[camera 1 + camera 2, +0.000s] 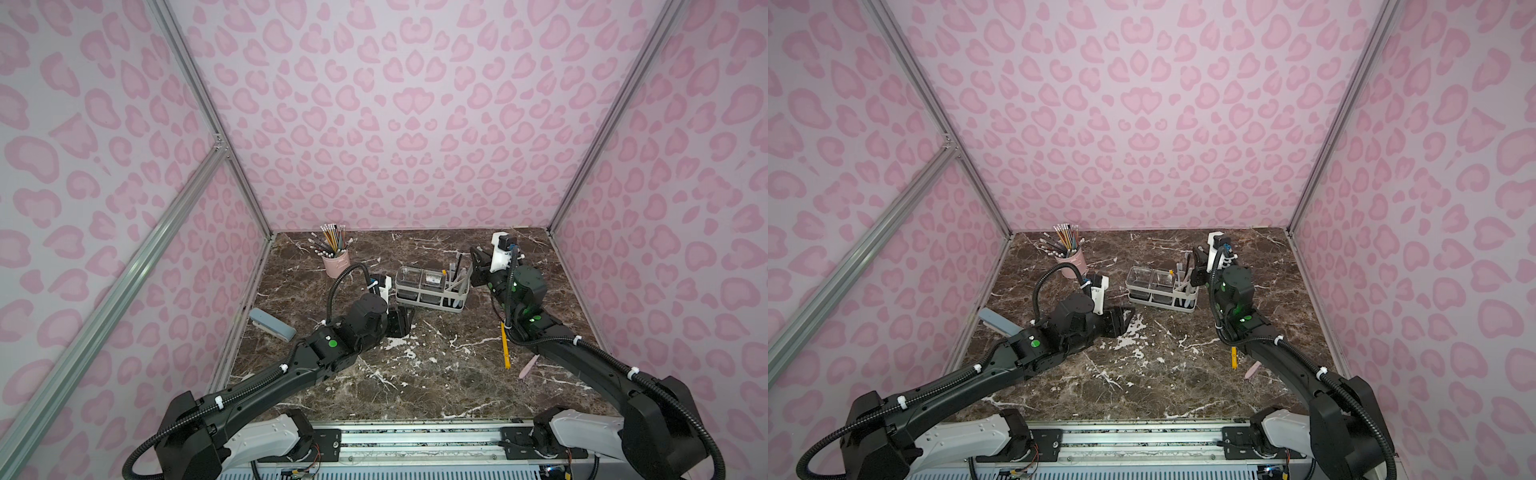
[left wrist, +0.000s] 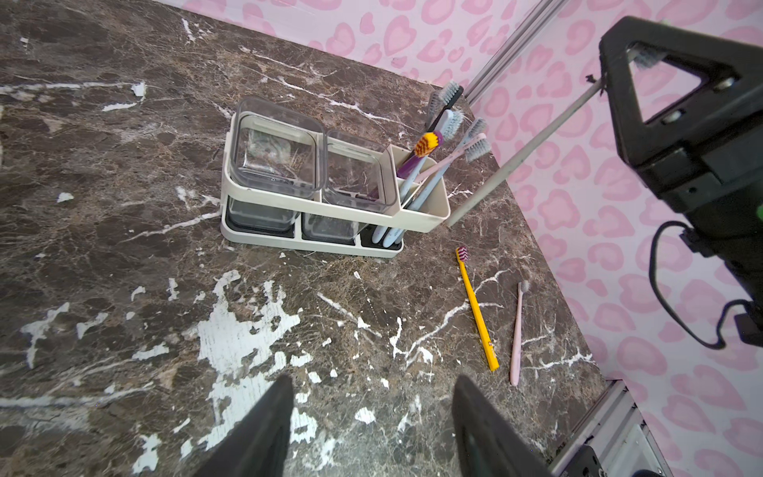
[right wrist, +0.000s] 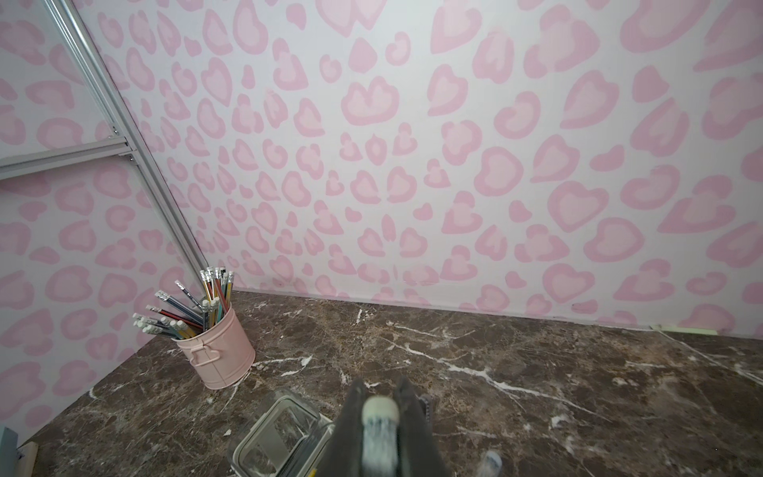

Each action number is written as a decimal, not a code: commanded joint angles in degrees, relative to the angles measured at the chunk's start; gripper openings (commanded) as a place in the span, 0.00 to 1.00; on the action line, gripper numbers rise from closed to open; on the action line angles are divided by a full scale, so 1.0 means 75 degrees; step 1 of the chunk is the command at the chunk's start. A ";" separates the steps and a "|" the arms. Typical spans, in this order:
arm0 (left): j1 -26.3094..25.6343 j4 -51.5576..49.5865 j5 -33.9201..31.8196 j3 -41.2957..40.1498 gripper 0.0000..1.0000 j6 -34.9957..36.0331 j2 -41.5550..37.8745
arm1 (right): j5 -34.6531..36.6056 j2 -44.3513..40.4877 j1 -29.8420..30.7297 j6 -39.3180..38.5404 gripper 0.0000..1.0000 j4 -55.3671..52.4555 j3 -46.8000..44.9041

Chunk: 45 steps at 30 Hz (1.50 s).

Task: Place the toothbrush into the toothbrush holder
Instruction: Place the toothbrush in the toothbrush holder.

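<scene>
The toothbrush holder [image 1: 419, 298] is a white caddy with two clear lidded boxes and a slotted end, standing mid-table; it also shows in the left wrist view [image 2: 330, 211]. My right gripper [image 1: 476, 266] hangs just right of its slotted end, shut on the bristle end of a pale toothbrush [image 2: 528, 144]. The handle slants down to the caddy's right end; I cannot tell whether its tip is inside the slot or outside the wall. In the right wrist view the toothbrush [image 3: 380, 429] sits pinched between the jaws of the right gripper [image 3: 379, 392]. My left gripper [image 2: 371, 384] is open and empty, well above the table left of and in front of the caddy.
Several toothbrushes [image 2: 437, 144] stand in the slotted end. A yellow toothbrush [image 1: 505, 345] and a pink one [image 1: 528, 368] lie on the table beside my right arm. A pink cup of pencils [image 1: 336, 262] stands at the back left. A grey-blue case [image 1: 272, 324] lies by the left wall.
</scene>
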 commanded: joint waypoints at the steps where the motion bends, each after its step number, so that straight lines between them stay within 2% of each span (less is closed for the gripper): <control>1: 0.0014 0.0380 -0.0115 -0.0081 0.63 -0.0027 -0.0049 | 0.0160 0.0196 -0.0017 -0.0141 0.00 0.0633 0.0232; 15: 0.0011 0.0600 -0.0139 -0.0310 0.63 -0.0050 -0.0075 | -0.0237 0.0867 -0.0206 -0.0322 0.00 0.1228 0.0021; 32: 0.0012 0.0756 -0.0179 -0.0496 0.62 -0.0050 -0.0005 | -0.0606 0.1905 -0.0206 -0.0572 0.00 0.3237 -0.1018; 45: 0.0007 0.0884 -0.0289 -0.0634 0.62 0.0015 -0.0087 | -0.0536 0.2690 -0.0205 -0.0678 0.00 0.4475 -0.1390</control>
